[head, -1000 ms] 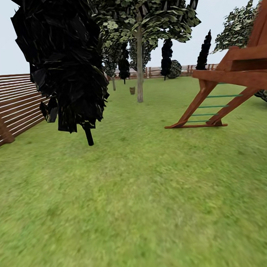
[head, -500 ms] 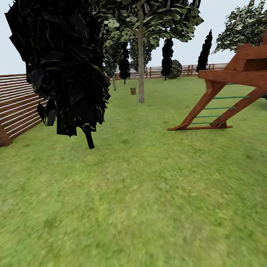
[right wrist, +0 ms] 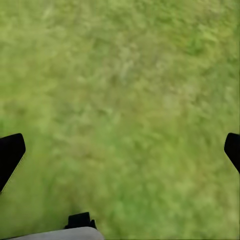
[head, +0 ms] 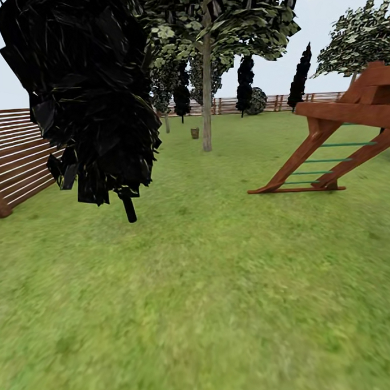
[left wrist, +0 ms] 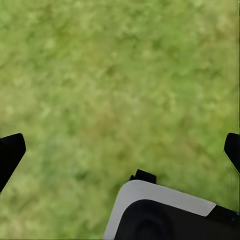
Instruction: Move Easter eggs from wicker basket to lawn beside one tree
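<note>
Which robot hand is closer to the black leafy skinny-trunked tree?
Probably left: the black leafy tree stands ahead on the left side. Both the left gripper and right gripper hang open over the green lawn, apart from it.

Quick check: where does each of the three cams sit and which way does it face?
Head view: on the robot's head, facing forward over the bright green lawn toward a small brown wicker basket beside a pale grey trunk.
Left wrist view: above grass, looking down; open left gripper, fingertips at the edges.
Right wrist view: same, open right gripper.
Shared: both wrist views show grass.
</note>
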Available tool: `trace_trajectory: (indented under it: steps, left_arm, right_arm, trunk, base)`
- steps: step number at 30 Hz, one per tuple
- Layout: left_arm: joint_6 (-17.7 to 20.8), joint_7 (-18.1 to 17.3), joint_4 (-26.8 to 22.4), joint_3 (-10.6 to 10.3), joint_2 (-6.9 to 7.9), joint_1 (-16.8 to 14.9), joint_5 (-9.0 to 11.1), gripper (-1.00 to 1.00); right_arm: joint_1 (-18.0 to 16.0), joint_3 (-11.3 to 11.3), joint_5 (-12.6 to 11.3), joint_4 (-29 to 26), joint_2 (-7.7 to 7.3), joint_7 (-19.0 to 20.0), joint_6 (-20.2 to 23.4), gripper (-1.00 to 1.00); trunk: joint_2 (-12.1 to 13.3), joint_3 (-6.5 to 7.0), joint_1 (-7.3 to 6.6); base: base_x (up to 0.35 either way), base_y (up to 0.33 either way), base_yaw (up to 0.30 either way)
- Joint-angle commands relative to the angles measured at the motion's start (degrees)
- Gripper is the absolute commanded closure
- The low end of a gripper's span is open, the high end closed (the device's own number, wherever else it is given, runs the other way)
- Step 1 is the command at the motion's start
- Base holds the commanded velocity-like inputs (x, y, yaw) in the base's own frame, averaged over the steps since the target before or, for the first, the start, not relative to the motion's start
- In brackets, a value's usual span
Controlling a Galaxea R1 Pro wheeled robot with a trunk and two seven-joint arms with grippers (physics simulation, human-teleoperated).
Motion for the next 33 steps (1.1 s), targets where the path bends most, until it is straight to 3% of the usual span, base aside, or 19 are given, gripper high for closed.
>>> trace_trajectory:
  steps: [1,33]
  left_arm:
    - [-0.13,0.11,-0.07,0.23,-0.01,0.0,-0.22,-1.0]
    - [-0.19,0.05,-0.2,0.23,0.0,0.0,-0.35,-1.0]
  right_arm:
    - [-0.03,0.0,-0.08,0.03,0.0,-0.03,-0.17,-1.0]
    - [-0.03,0.0,-0.08,0.03,0.0,-0.03,-0.17,-1.0]
  trunk:
    - [-0.03,-0.06,0.04]
    - [-0.03,-0.06,0.04]
  base:
    - [0.333,0.001,0.0]
    - [0.333,0.044,0.0]
